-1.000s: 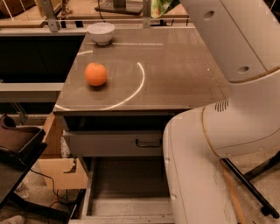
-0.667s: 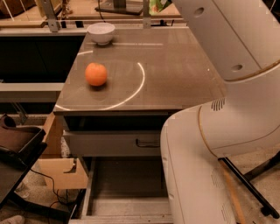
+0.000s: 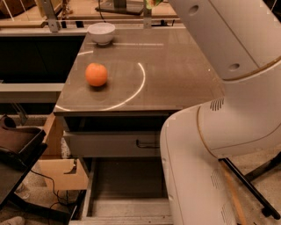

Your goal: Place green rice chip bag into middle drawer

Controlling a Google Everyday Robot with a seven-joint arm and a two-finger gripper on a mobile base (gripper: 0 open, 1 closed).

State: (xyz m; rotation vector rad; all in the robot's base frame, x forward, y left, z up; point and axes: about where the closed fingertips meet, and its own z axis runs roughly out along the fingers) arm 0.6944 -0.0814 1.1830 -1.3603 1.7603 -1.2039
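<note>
Only a small green sliver of the green rice chip bag (image 3: 152,2) shows at the very top edge, above the far side of the cabinet top. My gripper is out of the frame beyond that edge, and only my white arm (image 3: 228,88) shows, filling the right side. The middle drawer (image 3: 126,182) stands pulled out at the bottom, under the closed drawer front with the dark handle (image 3: 147,143). Its grey floor is bare, and my arm hides its right part.
An orange (image 3: 96,74) lies on the left of the brown cabinet top (image 3: 167,70), and a white bowl (image 3: 101,33) stands at the far left corner. A cardboard box (image 3: 61,171) and a dark bin (image 3: 17,143) sit on the floor to the left.
My arm has swung a little to the left and up. The green bag has slid further out past the top edge.
</note>
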